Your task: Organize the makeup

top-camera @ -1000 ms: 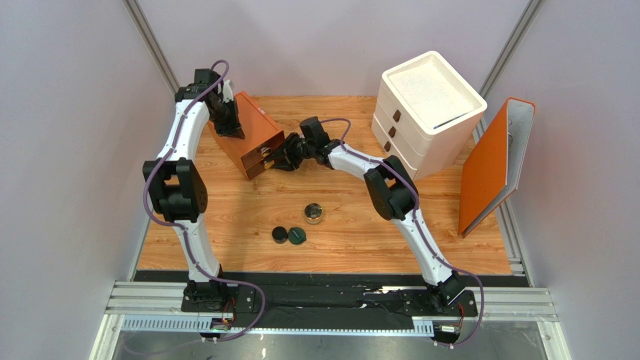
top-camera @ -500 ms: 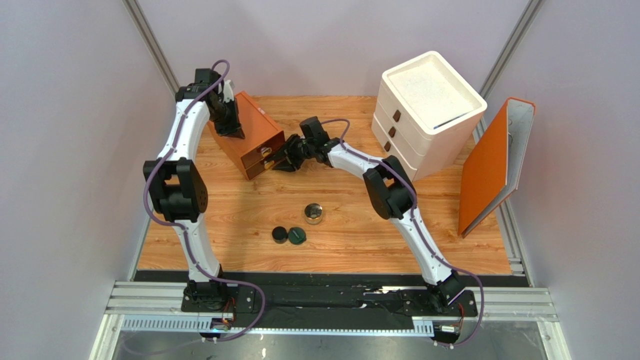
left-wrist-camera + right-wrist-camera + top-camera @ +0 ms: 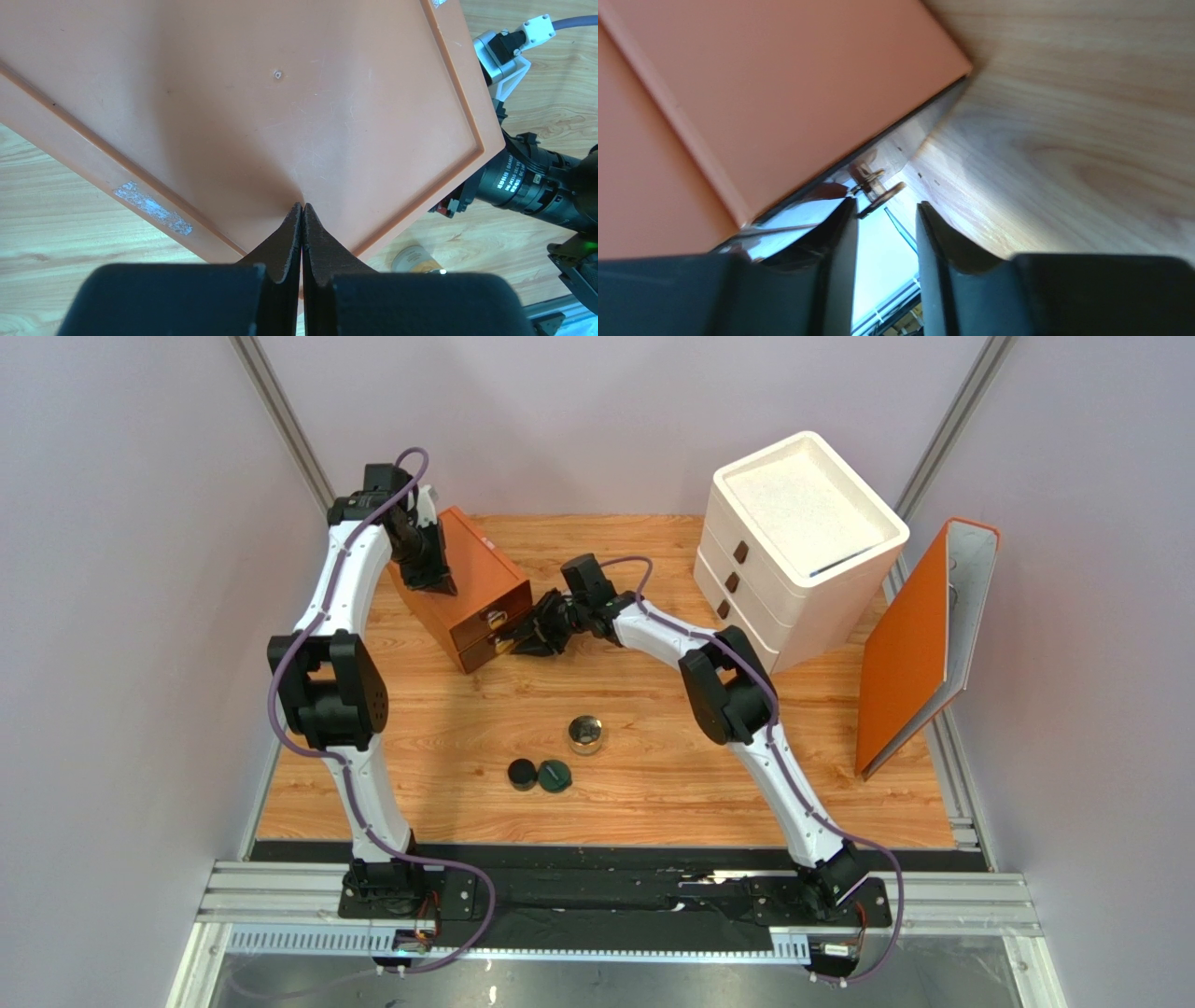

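Three makeup pieces lie loose mid-surface in the top view: the gold-rimmed jar [image 3: 586, 737], the black compact [image 3: 522, 774] and the dark green compact [image 3: 556, 776]. The compacts sit side by side, with the jar just behind them. All three are well apart from the orange drawer box [image 3: 470, 588] at rear left. The gold-rimmed jar also [image 3: 416, 257] shows in the left wrist view just past the box's front edge.

Left jaws: together, tips pressed down on the box lid, apparently as a hold-down.
Right jaws: apart at the box front, straddling a small metal drawer knob [image 3: 880, 194]. Not clamped on it, as far as the wrist view shows.

Judged step: taking a drawer by its knob. Most of the task is not yet done.

Risks:
- The knob is tiny and sits nearer one finger. An off-centre close could let it slip out.
- A pull out of line with the drawer could jam it or skew the box.
- The left contact is narrow. If it slides on the smooth lid, the whole box follows the pull.
- The gold-rimmed jar near the front could be knocked by the right wrist.
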### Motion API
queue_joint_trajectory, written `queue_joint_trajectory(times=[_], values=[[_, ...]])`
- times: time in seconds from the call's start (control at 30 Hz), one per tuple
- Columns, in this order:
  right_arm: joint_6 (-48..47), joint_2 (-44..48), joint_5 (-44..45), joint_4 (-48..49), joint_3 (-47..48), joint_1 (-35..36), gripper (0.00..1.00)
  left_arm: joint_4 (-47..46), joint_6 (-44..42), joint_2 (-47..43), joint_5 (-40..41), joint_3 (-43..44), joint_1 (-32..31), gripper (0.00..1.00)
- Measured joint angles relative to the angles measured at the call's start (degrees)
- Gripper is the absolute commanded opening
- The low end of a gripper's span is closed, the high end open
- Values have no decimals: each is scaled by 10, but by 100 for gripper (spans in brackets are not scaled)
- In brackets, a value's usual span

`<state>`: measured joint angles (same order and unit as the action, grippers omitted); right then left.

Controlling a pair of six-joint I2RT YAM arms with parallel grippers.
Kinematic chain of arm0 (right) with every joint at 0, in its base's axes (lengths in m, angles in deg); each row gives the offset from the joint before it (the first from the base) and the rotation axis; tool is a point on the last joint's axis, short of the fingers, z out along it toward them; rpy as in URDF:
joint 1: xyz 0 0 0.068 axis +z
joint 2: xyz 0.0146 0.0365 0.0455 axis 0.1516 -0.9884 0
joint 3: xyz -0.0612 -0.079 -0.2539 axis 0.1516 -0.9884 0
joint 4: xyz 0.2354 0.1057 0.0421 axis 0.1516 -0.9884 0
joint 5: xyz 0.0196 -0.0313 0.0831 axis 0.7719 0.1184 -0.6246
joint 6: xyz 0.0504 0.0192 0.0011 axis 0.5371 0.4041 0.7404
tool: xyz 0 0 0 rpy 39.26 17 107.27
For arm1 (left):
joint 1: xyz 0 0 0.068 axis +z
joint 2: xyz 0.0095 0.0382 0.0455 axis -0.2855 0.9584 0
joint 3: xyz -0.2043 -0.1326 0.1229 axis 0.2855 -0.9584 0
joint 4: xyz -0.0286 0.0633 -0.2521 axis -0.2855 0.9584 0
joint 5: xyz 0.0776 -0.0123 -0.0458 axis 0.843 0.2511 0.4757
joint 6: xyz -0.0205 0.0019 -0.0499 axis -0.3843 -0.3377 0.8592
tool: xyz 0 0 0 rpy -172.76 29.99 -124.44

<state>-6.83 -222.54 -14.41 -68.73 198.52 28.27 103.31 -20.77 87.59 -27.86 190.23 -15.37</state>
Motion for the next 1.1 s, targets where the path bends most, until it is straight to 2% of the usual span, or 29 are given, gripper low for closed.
queue_joint_trajectory(times=[0.2,0.4,0.5,0.53,0.6,0.67,0.8,0.93,1.1], values=[[-47,38,-2,-41,-31,0,16,2,0,0,1,1,0,0],[-106,114,-6,-93,-128,-2,16,4,0,1,1,2,0,0],[-137,150,-5,-124,-169,-6,23,5,0,1,2,3,0,0],[-149,161,-5,-136,-181,-6,30,5,0,2,2,3,0,0],[-174,174,-4,-159,-192,-7,36,5,0,2,2,3,0,0],[-201,180,-4,-181,-193,-7,49,6,0,2,2,3,0,0],[-249,182,5,-223,-180,-7,68,6,0,2,2,4,0,0],[-326,190,41,-284,-126,-7,85,6,0,2,2,4,0,0],[-428,236,86,-350,-97,1,88,7,0,2,4,4,0,0]])
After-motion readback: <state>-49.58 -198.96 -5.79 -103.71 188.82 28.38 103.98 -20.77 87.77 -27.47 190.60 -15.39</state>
